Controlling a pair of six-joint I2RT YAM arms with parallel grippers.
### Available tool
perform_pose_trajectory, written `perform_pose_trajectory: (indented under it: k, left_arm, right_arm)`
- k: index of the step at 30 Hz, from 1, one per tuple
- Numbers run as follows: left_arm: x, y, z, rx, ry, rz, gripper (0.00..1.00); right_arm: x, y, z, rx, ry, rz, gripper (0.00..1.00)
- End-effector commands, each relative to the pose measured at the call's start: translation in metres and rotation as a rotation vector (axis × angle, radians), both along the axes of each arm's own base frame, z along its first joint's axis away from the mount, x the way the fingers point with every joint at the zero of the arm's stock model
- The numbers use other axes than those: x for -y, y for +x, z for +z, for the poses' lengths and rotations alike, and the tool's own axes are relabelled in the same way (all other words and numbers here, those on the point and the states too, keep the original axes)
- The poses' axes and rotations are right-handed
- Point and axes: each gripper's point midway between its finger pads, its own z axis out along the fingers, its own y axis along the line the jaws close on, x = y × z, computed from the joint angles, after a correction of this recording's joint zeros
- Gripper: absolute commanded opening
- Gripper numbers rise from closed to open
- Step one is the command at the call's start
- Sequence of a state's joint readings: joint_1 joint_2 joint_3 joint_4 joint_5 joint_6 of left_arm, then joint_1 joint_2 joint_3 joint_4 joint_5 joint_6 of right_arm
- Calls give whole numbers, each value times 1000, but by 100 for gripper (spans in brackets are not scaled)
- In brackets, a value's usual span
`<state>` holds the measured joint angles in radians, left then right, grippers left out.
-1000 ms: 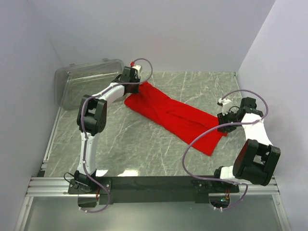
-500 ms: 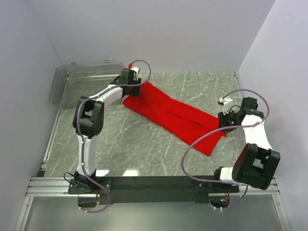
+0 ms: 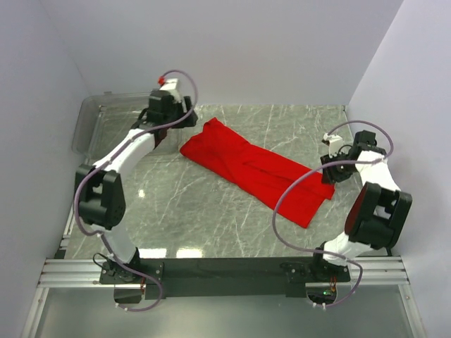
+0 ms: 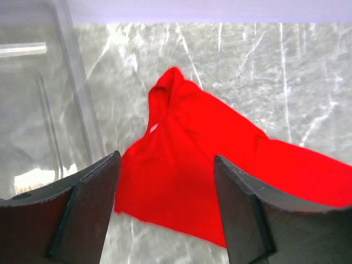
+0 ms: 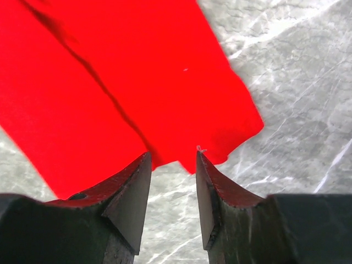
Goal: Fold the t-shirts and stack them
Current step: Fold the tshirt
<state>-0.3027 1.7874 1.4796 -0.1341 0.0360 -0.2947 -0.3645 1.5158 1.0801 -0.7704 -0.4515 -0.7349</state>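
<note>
A red t-shirt (image 3: 254, 169) lies on the marble table as a long folded strip, running from the far left to the near right. My left gripper (image 3: 182, 120) hangs just off the shirt's far left end, raised above it. In the left wrist view that gripper (image 4: 166, 159) stands wide open, with the t-shirt (image 4: 220, 132) flat on the table beneath it and nothing between its fingers. My right gripper (image 3: 331, 172) is at the strip's right end. In the right wrist view this gripper (image 5: 172, 155) is open with bare table between its fingers, and the edge of the t-shirt (image 5: 110, 82) lies just past the tips.
A clear plastic bin (image 3: 113, 127) stands at the far left, close behind my left arm, and its wall (image 4: 77, 104) shows in the left wrist view. White walls close in the table (image 3: 211, 211) at the back and on both sides.
My left gripper has opened, let go of the shirt's far left end and pulled back up toward the bin. The right jaws have widened a little at the right end.
</note>
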Motion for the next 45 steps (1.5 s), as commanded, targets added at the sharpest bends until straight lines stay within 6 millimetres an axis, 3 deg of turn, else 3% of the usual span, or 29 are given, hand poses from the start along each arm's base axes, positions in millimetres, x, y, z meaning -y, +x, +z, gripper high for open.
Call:
perform_pose_trajectory:
  k: [1,2,3,5,6,8,9,14,17,24,36,39,42,43,45]
  left_arm:
    - [-24,-14,-2,-52,-213,46,74]
    - [-27,-19,11,-20,-238,46,74]
    - [-29,-30,-4,-50,-237,54,74]
    - [-28,-44,0,-46,-252,35,74]
    - [-29,-53,-12,-74,-253,38,74]
    - [-28,-64,-13,-86,-263,25,73]
    - [-29,-72,-24,-113,-263,28,73]
    - [-32,-94,-32,-138,-288,45,72]
    - [-34,-105,-42,-163,-297,57,72]
    - [-34,-115,-50,-189,-314,68,72]
    - [-23,-113,-56,-213,-348,31,71]
    - [-21,-113,-60,-224,-350,25,70]
    - [-17,-114,-62,-229,-355,19,71]
    - [-16,-113,-63,-232,-353,18,70]
    - [-15,-113,-64,-236,-356,19,70]
  right_arm:
    - [20,21,-3,-2,-56,-8,46]
    - [26,24,-5,-15,-79,-20,46]
    - [32,35,0,0,-95,-25,47]
    - [38,43,-8,-28,-102,-30,48]
    - [43,52,-3,-13,-113,-29,48]
    - [44,58,-13,-44,-108,-14,49]
    - [48,62,-17,-65,-116,-12,49]
    - [47,63,-33,-147,-106,61,49]
    - [39,53,-43,-204,-73,114,49]
    - [31,35,-58,-261,-45,166,49]
    - [35,31,-81,-323,-69,154,47]
    - [32,27,-82,-335,-61,161,39]
    - [28,24,-77,-322,-54,166,16]
    - [27,22,-75,-315,-52,165,4]
    - [24,16,-71,-292,-56,159,0]
